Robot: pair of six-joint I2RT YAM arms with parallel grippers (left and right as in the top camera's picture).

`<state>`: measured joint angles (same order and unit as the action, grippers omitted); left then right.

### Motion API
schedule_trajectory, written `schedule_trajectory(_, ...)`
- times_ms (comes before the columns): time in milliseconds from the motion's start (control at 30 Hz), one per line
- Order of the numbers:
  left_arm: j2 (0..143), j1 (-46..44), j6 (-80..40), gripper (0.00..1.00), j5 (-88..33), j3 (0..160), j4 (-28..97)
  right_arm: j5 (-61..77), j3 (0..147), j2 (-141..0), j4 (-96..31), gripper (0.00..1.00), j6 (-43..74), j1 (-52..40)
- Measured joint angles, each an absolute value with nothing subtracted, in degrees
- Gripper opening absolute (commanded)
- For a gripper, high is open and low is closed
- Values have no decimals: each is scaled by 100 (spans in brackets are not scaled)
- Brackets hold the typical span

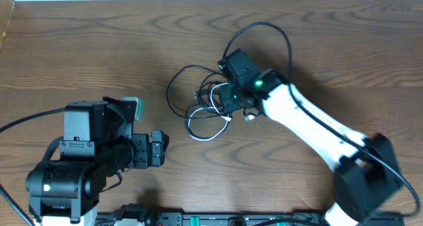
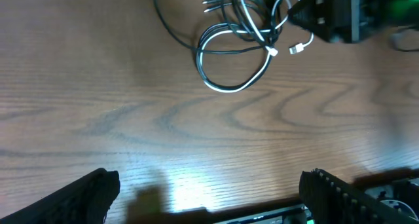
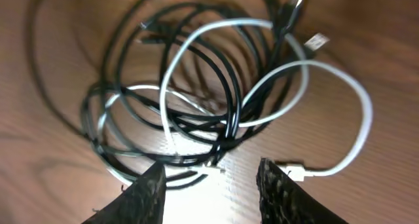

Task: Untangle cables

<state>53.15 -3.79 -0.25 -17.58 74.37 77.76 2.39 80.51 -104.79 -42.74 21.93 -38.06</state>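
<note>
A tangle of thin cables (image 1: 201, 104), mostly black with one white, lies coiled on the wooden table near its middle. It shows at the top of the left wrist view (image 2: 236, 40) and fills the right wrist view (image 3: 203, 99). A white plug end (image 3: 296, 169) lies by the right finger. My right gripper (image 3: 213, 185) is open, low over the near edge of the coil, with nothing between its fingers; overhead it sits at the coil's right side (image 1: 232, 97). My left gripper (image 2: 209, 198) is open and empty, well short of the cables, also seen overhead (image 1: 157, 148).
The thick black cable of the right arm (image 1: 264, 28) loops over the table behind the gripper. The right arm's white link (image 1: 310, 123) crosses the table's right half. A black and green rail (image 1: 218, 219) runs along the front edge.
</note>
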Motion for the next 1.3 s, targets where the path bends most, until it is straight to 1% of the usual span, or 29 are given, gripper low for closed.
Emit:
schedule_trajectory(167,5315,-379,-30,94,-1662,7437,7784,510,8049,-11002,-4342,40,1820,-3806)
schedule_trajectory(333,5315,-379,-43,94,-1634,7437,7784,854,8042,-11194,-4381,40,1387,-3817)
schedule_trajectory(567,5315,-379,-91,94,-1634,7437,7830,974,8042,-11365,-4167,34,1105,-3986)
schedule_trajectory(867,5315,-379,-148,94,-1632,7437,7968,1004,8042,-11782,-3612,36,1015,-4342)
schedule_trajectory(900,5315,-379,-148,94,-1632,7437,7979,980,8042,-11837,-3588,31,1009,-4362)
schedule_trajectory(933,5315,-379,-148,94,-1632,7437,7988,961,8042,-11876,-3575,20,982,-4368)
schedule_trajectory(967,5315,-379,-148,94,-1632,7437,7996,952,8042,-11904,-3575,1,963,-4375)
schedule_trajectory(1167,5315,-379,-148,94,-1632,7437,8012,967,8047,-11909,-3594,1,978,-4375)
schedule_trajectory(1300,5315,-379,-148,94,-1632,7437,8014,965,8095,-11898,-3959,1,976,-4375)
